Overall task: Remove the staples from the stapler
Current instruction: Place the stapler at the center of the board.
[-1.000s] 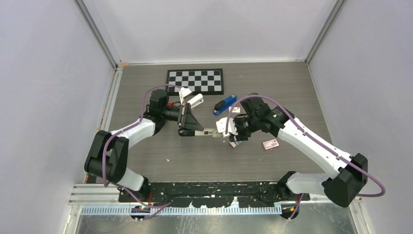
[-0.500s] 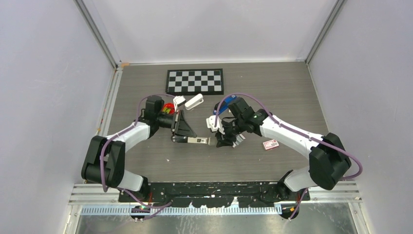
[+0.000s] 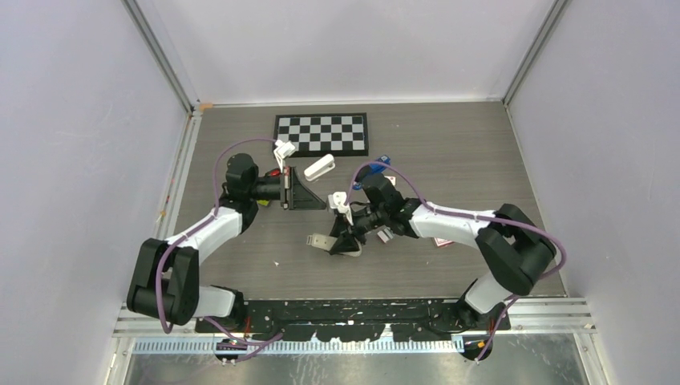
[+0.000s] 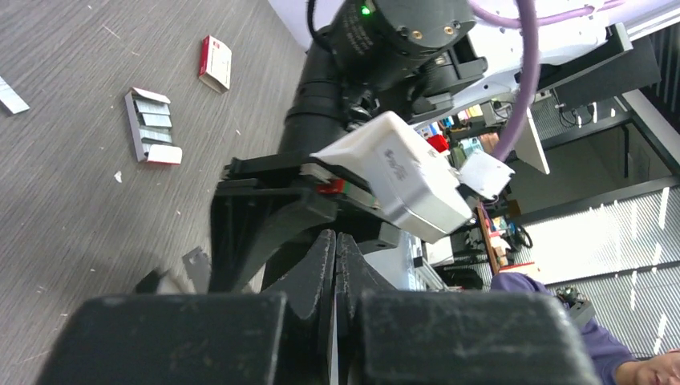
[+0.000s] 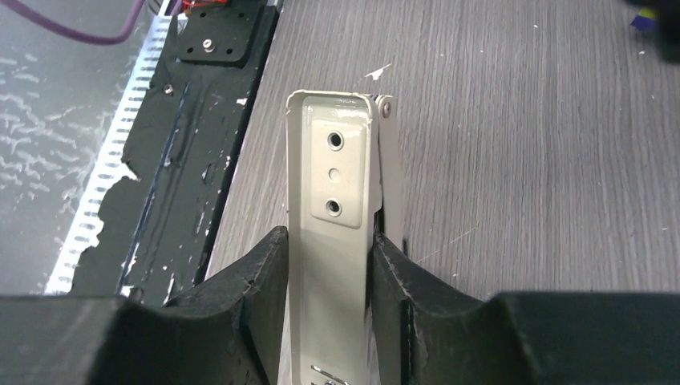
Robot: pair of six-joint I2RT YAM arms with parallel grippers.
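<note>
The blue stapler (image 3: 358, 183) lies behind my right wrist, mostly hidden by the arm and its cable. My right gripper (image 3: 341, 239) (image 5: 330, 241) is shut on a pale metal stapler piece (image 3: 319, 240) (image 5: 333, 168). The piece has two holes and a hinge at its far end, and it sticks out beyond the fingers just above the table. My left gripper (image 3: 314, 200) (image 4: 335, 241) is shut with nothing between its fingers. It points at the right wrist from the left, apart from the metal piece.
A white stapler (image 3: 319, 167) lies in front of the checkerboard (image 3: 321, 133). A red-and-white staple box (image 3: 446, 238) (image 4: 215, 62) and loose staple strips (image 4: 152, 128) lie beside the right arm. The black base rail (image 5: 200, 144) runs along the near edge.
The left gripper has let go of the metal piece and shut. The right gripper has carried the piece left and toward the near edge.
</note>
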